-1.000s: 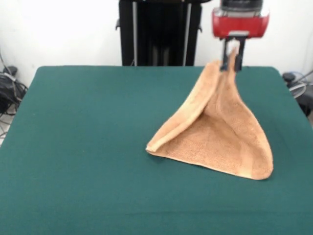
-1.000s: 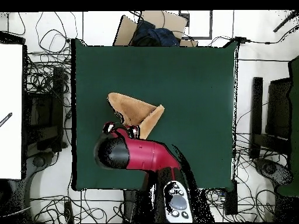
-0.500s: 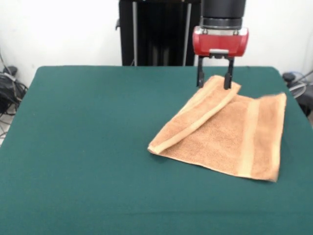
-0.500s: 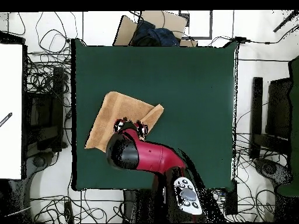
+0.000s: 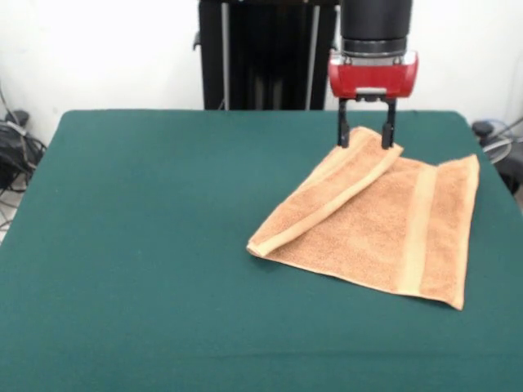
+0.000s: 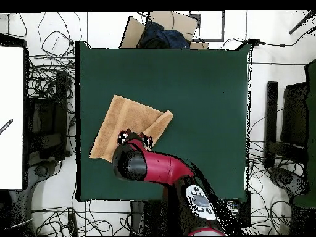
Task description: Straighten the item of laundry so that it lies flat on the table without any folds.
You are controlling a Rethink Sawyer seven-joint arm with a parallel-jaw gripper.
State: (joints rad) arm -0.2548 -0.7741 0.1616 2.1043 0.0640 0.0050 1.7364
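The orange-tan towel [image 5: 384,224] lies on the dark green table [image 5: 147,245] at the right, mostly spread, with one edge strip folded over along its left side from the far corner down to the near left corner. A paler woven band runs along its right part. My gripper [image 5: 366,135] hangs open just above the folded far corner, one finger on each side of it, holding nothing. In the overhead view the towel [image 6: 123,123] lies at the table's left, and the red arm [image 6: 151,166] covers its lower right part.
The towel's right edge lies close to the table's right edge in the front view. Cables and equipment lie on the floor around the table [image 6: 203,92]. A cardboard box with dark cloth [image 6: 162,32] stands beyond its far edge in the overhead view.
One second ago the gripper held the towel's corner up in a tent shape. It has since let go, and the towel has dropped nearly flat. The gripper now hovers open over the corner.
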